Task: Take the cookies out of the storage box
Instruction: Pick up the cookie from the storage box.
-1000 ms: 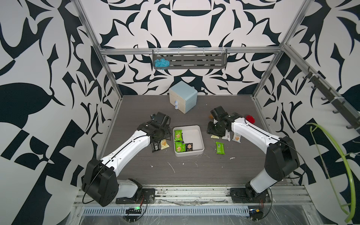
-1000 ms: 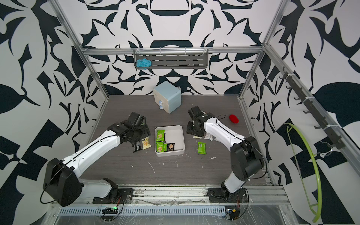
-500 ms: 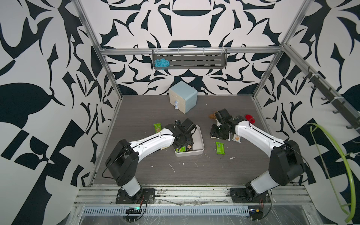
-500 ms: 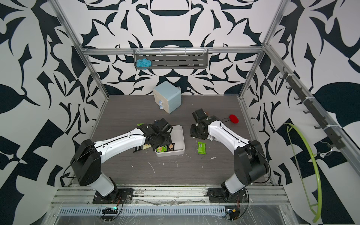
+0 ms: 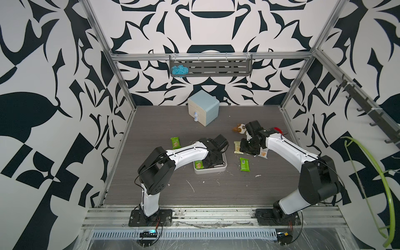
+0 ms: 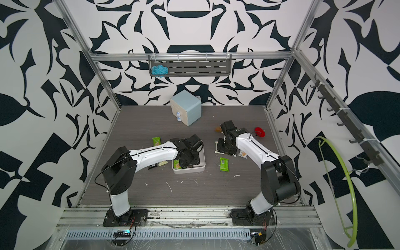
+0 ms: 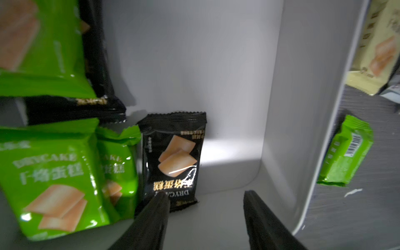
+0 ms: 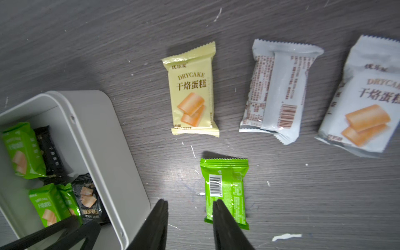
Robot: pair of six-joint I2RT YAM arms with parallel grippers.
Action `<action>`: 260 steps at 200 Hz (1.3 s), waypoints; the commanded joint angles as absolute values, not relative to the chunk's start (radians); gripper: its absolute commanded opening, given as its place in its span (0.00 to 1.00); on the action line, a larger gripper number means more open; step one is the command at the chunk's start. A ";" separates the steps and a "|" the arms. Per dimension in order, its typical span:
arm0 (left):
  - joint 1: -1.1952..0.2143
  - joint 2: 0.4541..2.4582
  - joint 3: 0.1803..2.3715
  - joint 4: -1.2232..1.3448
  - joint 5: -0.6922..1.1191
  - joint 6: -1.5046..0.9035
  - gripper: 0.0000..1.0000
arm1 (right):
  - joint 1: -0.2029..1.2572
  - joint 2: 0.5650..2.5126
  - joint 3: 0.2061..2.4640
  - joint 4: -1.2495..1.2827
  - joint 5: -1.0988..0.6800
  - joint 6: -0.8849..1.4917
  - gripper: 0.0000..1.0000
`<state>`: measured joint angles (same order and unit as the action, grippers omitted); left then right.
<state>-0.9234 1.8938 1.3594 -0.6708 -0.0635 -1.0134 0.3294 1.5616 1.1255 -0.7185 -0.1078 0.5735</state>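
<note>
Since a second ago the left arm has swung from the table left of the storage box (image 5: 216, 171) to a position inside it. The right arm has shifted only slightly.

Left wrist view: the left gripper (image 7: 205, 194) has its fingers spread with nothing between them. One fingertip (image 7: 160, 199) touches the edge of a black packet (image 7: 173, 160). The other fingertip is over bare box floor, just beside the box wall. Five cookies lie in the box: that black packet, two green packets (image 7: 52, 179) overlapping beside it, and a third green one lying on a second black one.

Right wrist view: the right gripper (image 8: 189, 203) hovers over the table to the right of the box, fingers narrowly parted and gripping nothing. One finger overlaps a barcode-up green packet (image 8: 225, 192). Beyond it lie a pale yellow packet (image 8: 192, 95) and two white packets (image 8: 279, 91), each apart from the others.

In a top view a pale packet (image 6: 162, 163) and a dark one show beside the box under the left forearm. Neither wrist view shows them. A far green packet (image 5: 175, 142) lies well apart on the left. A plush toy (image 5: 239, 128) sits just behind the right wrist. The table (image 5: 216, 194) in front of the box carries only small white scraps.
</note>
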 commanded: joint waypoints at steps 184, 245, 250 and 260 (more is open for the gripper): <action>-0.831 2.036 1.563 -0.782 -0.096 -0.878 0.72 | 0.305 1.586 1.158 -0.796 -0.067 0.508 0.41; -0.831 2.085 1.576 -0.813 -0.104 -0.838 0.73 | 0.305 1.582 1.149 -0.790 -0.061 0.507 0.42; -0.831 2.090 1.576 -0.813 -0.104 -0.838 0.73 | 0.305 1.581 1.147 -0.789 -0.061 0.508 0.42; -0.831 2.097 1.574 -0.813 -0.102 -0.836 0.73 | 0.304 1.580 1.142 -0.789 -0.058 0.506 0.42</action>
<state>-0.8299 2.0624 1.5631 -0.7731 -0.0906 -0.8585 0.3092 1.5997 1.1271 -0.7742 -0.0708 0.5190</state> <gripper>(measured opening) 0.726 0.416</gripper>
